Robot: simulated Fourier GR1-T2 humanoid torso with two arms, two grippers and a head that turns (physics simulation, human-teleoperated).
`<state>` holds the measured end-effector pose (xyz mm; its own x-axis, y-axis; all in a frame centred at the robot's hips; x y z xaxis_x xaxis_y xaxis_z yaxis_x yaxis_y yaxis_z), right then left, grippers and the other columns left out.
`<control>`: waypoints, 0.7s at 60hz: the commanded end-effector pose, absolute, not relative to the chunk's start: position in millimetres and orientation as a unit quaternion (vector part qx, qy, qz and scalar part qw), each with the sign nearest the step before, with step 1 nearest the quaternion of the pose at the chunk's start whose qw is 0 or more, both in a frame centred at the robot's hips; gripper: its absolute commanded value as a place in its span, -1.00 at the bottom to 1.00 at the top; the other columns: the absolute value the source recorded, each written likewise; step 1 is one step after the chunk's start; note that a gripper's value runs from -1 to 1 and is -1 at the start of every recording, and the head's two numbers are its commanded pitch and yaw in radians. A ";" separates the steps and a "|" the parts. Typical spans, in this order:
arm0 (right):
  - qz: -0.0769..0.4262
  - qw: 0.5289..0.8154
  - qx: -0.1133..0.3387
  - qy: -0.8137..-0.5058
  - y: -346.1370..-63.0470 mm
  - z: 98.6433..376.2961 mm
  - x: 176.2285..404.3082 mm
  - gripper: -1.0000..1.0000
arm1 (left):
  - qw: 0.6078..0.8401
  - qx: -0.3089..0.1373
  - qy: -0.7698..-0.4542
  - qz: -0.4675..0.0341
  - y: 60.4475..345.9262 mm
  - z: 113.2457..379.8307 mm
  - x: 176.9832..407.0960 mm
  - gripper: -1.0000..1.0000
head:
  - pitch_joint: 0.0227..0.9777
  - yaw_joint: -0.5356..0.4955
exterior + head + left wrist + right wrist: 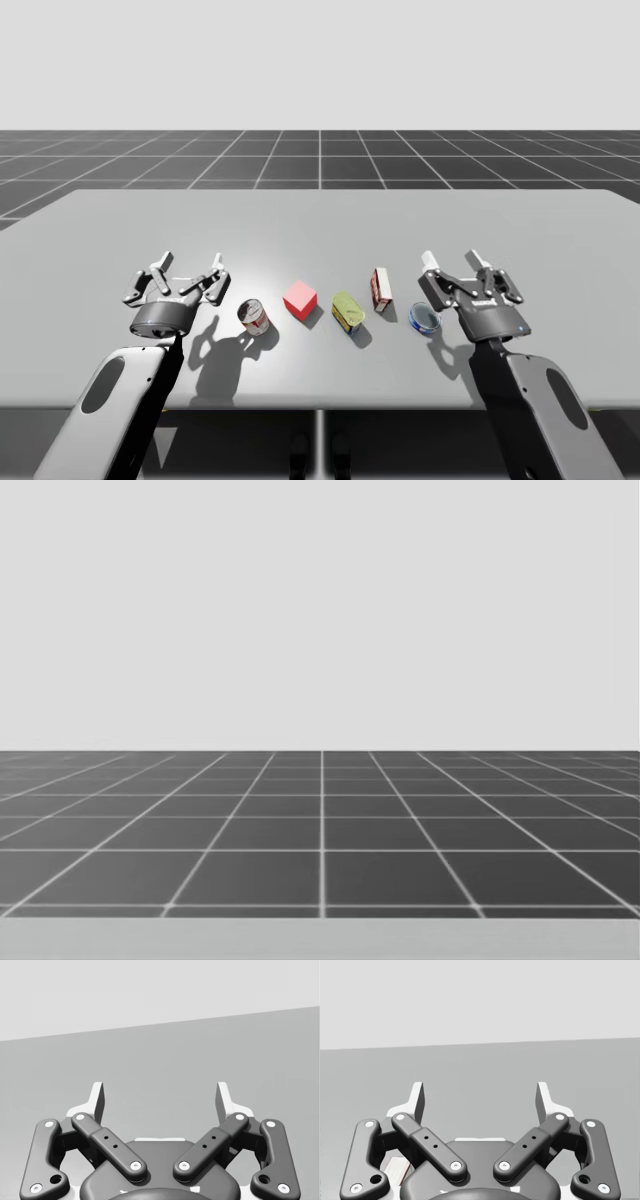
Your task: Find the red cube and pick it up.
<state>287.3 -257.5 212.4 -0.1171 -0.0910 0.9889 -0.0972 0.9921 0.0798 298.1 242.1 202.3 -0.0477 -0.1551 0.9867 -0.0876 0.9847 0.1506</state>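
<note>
The red cube (300, 300) rests on the grey table (320, 220) near its front middle, in the high view. My left gripper (190, 266) hovers well to the cube's left, open and holding nothing. My right gripper (453, 262) stands open to the cube's right, past the other objects. In the left wrist view the left gripper (160, 1101) has its fingers spread wide over bare table. The right gripper (480, 1101) is spread just as wide in the right wrist view, nothing between its fingers.
A silver can with a red label (254, 317) lies left of the cube. To the cube's right are a yellow-green can (347, 311), a red-and-white box (381, 289) and a low blue tin (424, 319). Beside my right gripper shows a red-and-white box corner (397, 1167).
</note>
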 end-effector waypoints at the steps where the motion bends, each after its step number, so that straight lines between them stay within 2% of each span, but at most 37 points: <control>1: -0.021 0.663 0.072 -0.745 -257.3 211.1 284.6 -1.00 | 0.685 0.085 -0.723 -0.025 242.3 201.9 298.1 -1.00 | -0.88 0.05; 7: -0.010 0.671 0.063 -0.739 -257.6 211.2 287.2 -1.00 | 0.685 0.085 -0.723 -0.025 242.3 201.9 298.1 -1.00 | -0.83 0.05; 13: -0.004 0.681 0.064 -0.730 -259.3 211.3 288.7 -1.00 | 0.685 0.085 -0.723 -0.025 242.4 201.8 298.3 -1.00 | -0.71 0.06; 18: -0.002 0.678 0.058 -0.733 -259.1 211.6 288.9 -1.00 | 0.685 0.085 -0.723 -0.026 242.4 201.5 298.2 -1.00 | -0.57 0.06; 29: -0.001 0.677 0.052 -0.734 -259.6 211.3 289.6 -1.00 | 0.684 0.085 -0.724 -0.027 243.2 200.7 298.7 -1.00 | -0.13 0.08; 42: 0.001 0.678 0.050 -0.733 -259.3 211.1 290.1 -1.00 | 0.684 0.084 -0.724 -0.030 242.8 200.5 299.3 -1.00 | 0.24 0.09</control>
